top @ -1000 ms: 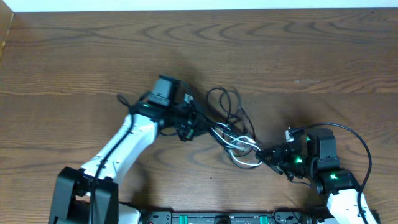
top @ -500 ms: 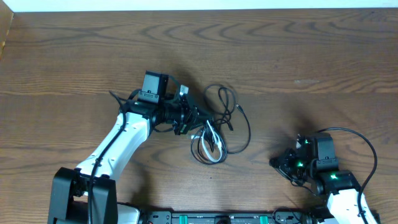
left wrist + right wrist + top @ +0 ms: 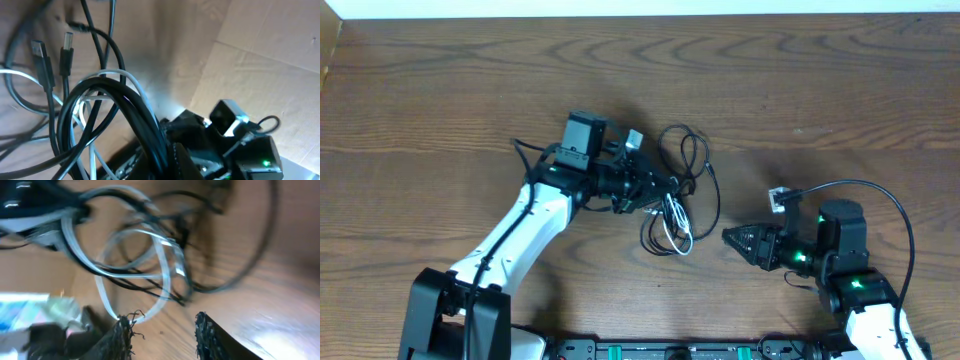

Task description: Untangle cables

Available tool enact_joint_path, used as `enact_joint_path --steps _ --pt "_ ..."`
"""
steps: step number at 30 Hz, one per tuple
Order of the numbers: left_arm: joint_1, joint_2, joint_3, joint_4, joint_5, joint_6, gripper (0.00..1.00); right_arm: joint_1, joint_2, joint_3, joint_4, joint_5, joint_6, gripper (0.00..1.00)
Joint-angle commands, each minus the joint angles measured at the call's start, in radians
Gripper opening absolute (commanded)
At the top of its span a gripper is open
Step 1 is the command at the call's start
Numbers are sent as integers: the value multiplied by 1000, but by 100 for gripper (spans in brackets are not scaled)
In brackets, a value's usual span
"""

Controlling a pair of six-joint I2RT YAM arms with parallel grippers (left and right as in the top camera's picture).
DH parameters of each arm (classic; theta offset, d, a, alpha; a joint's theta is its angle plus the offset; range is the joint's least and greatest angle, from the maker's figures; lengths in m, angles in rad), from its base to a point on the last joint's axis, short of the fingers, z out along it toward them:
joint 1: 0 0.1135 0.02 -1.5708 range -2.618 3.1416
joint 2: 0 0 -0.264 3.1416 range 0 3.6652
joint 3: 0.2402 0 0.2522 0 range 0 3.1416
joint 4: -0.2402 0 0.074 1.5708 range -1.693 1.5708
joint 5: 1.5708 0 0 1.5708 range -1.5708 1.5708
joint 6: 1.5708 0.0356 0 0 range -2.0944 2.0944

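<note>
Cables (image 3: 675, 215), black and one white, are bunched near the middle of the tabletop (image 3: 440, 80), pinched by the closed left gripper (image 3: 655, 190). They are judged light and limp; a free loop is best taken by the right gripper (image 3: 735, 240), whose jaws are parted and empty.

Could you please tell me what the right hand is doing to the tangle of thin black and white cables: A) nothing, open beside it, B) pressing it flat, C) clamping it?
A: the right hand stands open, holding nothing, apart from the tangle of thin black and white cables, which the left hand grips.
</note>
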Motion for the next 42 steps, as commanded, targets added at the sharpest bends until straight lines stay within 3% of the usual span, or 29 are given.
enact_joint_path --steps 1,8,21,28,31,34,42 --pt "-19 5 -5 3 13 -124 8 13 -1 2 42 -118 -67 40" --pt "-22 5 -5 21 -2 -206 8 110 -1 2 52 -101 -24 43" --pt "-25 5 -5 21 65 -417 8 394 3 2 187 152 -129 63" --pt "-25 5 -5 21 140 -476 8 514 67 2 200 359 -116 56" --pt "-16 5 -5 24 128 -475 8 532 80 2 208 260 -113 40" --pt "6 5 -5 71 106 -402 8 533 80 2 196 165 -113 33" --pt "90 5 -5 199 79 -199 8 533 78 2 208 -5 -114 32"
